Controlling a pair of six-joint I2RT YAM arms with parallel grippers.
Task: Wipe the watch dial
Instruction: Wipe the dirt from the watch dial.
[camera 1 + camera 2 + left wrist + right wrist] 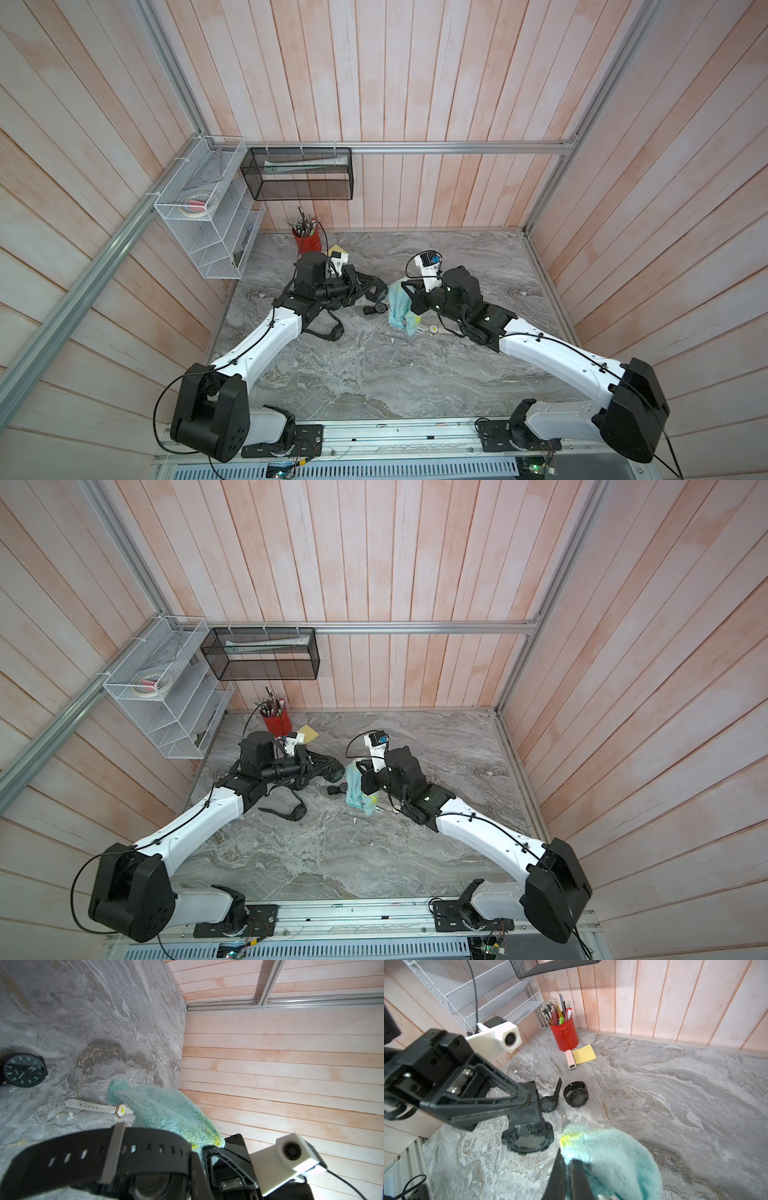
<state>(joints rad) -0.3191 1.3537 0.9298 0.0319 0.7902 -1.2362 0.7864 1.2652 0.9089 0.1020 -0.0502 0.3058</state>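
My left gripper point(527, 1105) is shut on a black sport watch, gripping it by the strap point(104, 1153). The watch dial point(528, 1138) hangs above the table, facing the right wrist camera. My right gripper point(568, 1165) is shut on a fluffy teal cloth point(608, 1157) with a yellow patch. The cloth sits just beside the dial with a narrow gap between them. In both top views the cloth point(399, 307) point(357, 789) hangs between the two grippers at the table's middle, and the left gripper point(376, 291) is right next to it.
On the marble table lie two black watches point(576, 1095) point(548, 1103), a black analogue watch point(24, 1070), a white-strapped watch point(120, 1110) and a black strap point(328, 330). At the back left stand a red pencil pot point(564, 1034), yellow sticky notes point(584, 1054) and a stapler point(571, 1059).
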